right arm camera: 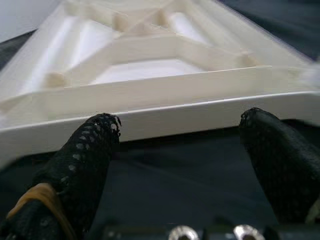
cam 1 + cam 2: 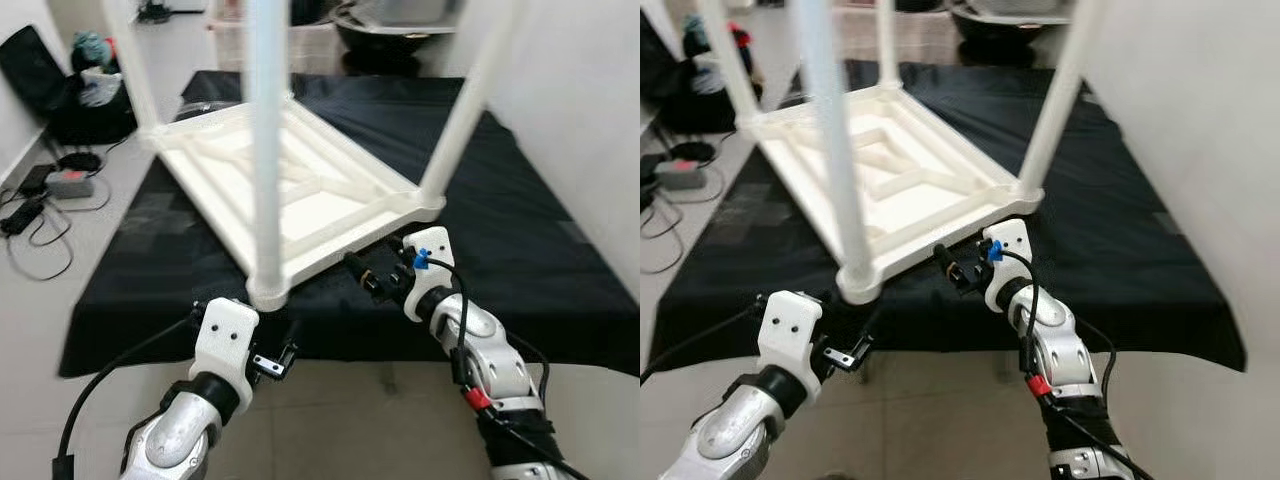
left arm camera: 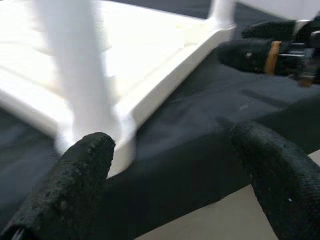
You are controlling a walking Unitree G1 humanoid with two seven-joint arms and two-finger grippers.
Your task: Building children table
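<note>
A white children's table (image 2: pixel 300 190) lies upside down on a black cloth (image 2: pixel 520 230), its ribbed underside facing up and its legs standing upright. The near leg (image 2: pixel 268 140) rises from the front corner, and another leg (image 2: pixel 465 110) from the right corner. My left gripper (image 3: pixel 175 165) is open just below and in front of that front corner, at the cloth's near edge. My right gripper (image 1: pixel 180 150) is also open and points at the table's front rim (image 1: pixel 165 117), close to the right corner. Neither gripper holds anything.
A white wall (image 2: pixel 600 100) runs close along the right. On the floor at the left are a power strip with cables (image 2: pixel 60 185) and a black bag (image 2: pixel 40 70). A clear plastic bin (image 2: pixel 310 40) stands beyond the cloth at the back.
</note>
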